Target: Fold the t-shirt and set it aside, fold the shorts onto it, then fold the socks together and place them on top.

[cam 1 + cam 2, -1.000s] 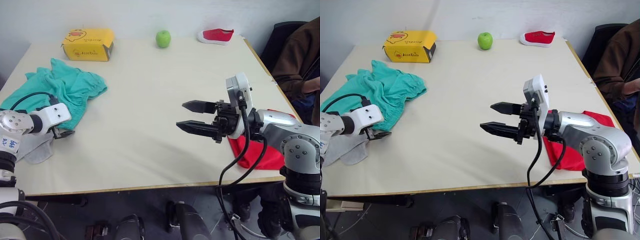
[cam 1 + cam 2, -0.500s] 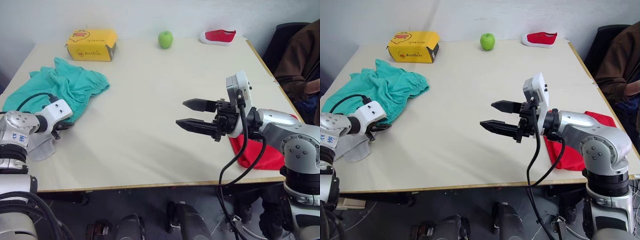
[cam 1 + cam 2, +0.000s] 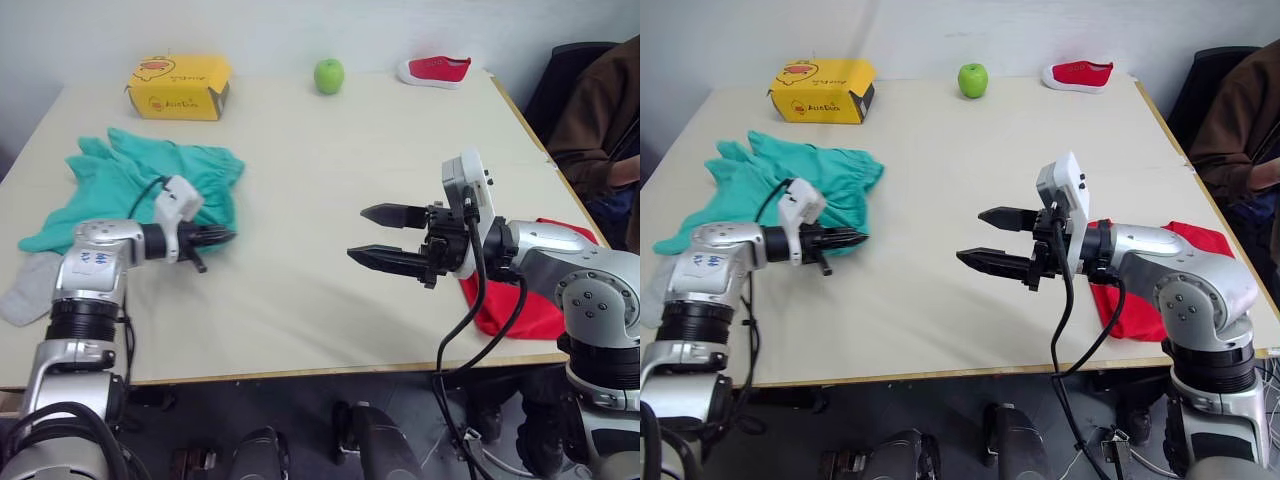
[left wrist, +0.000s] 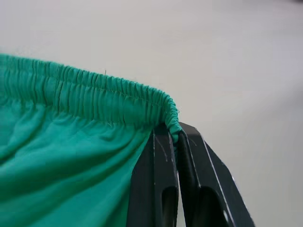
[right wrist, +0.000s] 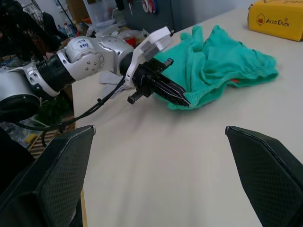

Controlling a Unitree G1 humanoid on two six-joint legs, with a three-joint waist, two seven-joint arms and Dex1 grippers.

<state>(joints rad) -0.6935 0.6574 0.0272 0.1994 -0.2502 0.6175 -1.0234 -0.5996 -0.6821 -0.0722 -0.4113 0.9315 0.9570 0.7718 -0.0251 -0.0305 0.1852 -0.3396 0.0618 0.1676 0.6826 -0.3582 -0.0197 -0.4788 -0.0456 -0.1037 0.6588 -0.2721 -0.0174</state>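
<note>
Left claw moved from the desk's left edge inward toward the middle, now pinching the elastic hem of the shorts, shorts dragged and stretched rightward with it, a grey sock left uncovered at the left edge

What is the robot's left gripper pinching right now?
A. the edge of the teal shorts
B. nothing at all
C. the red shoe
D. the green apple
A. The left gripper is shut on the gathered elastic edge of the shorts, while the right gripper hangs open over the bare table.
</note>
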